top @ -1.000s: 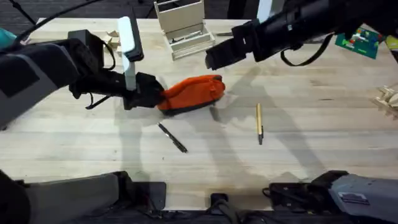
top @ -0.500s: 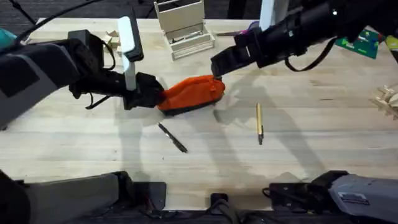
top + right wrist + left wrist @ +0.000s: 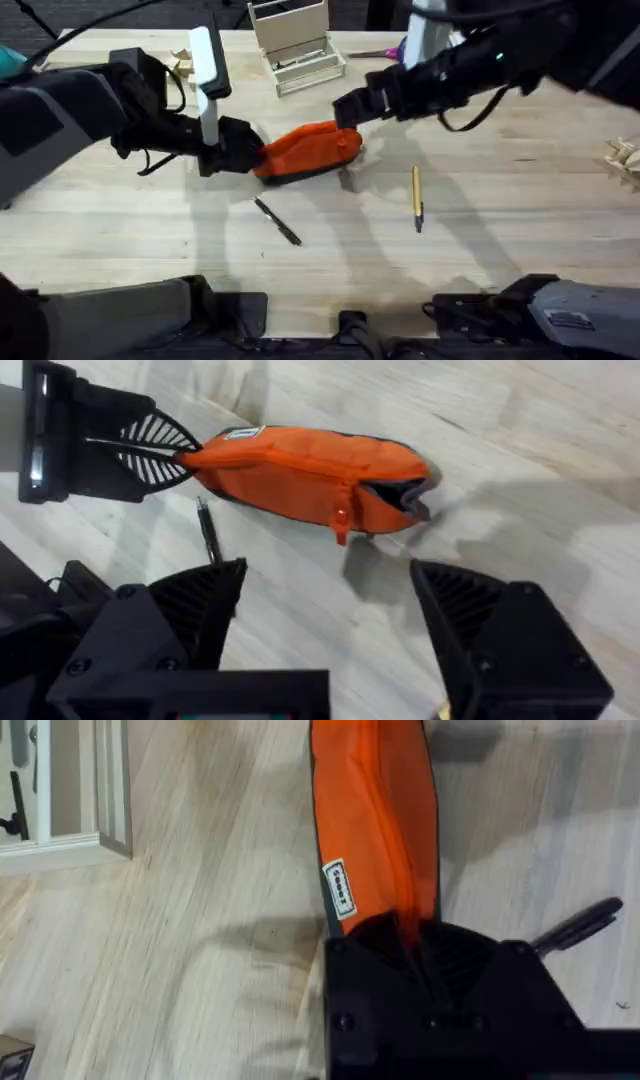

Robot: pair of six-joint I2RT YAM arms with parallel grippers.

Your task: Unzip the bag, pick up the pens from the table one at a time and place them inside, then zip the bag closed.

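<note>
The orange bag (image 3: 312, 150) lies on the table (image 3: 500, 230) with its zipper pull (image 3: 342, 516) hanging near its right end, where a dark gap shows. My left gripper (image 3: 250, 155) is shut on the bag's left end (image 3: 385, 915). Just above and behind the bag's right end hovers my right gripper (image 3: 345, 105), open, its fingers (image 3: 190, 610) spread wide with nothing between them. The black pen (image 3: 278, 221) lies in front of the bag, also seen beside it in the right wrist view (image 3: 208, 532). The tan pen (image 3: 417, 197) lies to the right.
A white wooden organizer (image 3: 295, 45) stands at the back centre, and something purple (image 3: 403, 48) lies to its right, under the right arm. Small wooden pieces (image 3: 625, 158) sit at the right edge. The table's front half is bare apart from the pens.
My right arm has swung lower and nearer to the bag's right end. The left gripper, the bag and both pens have not moved.
</note>
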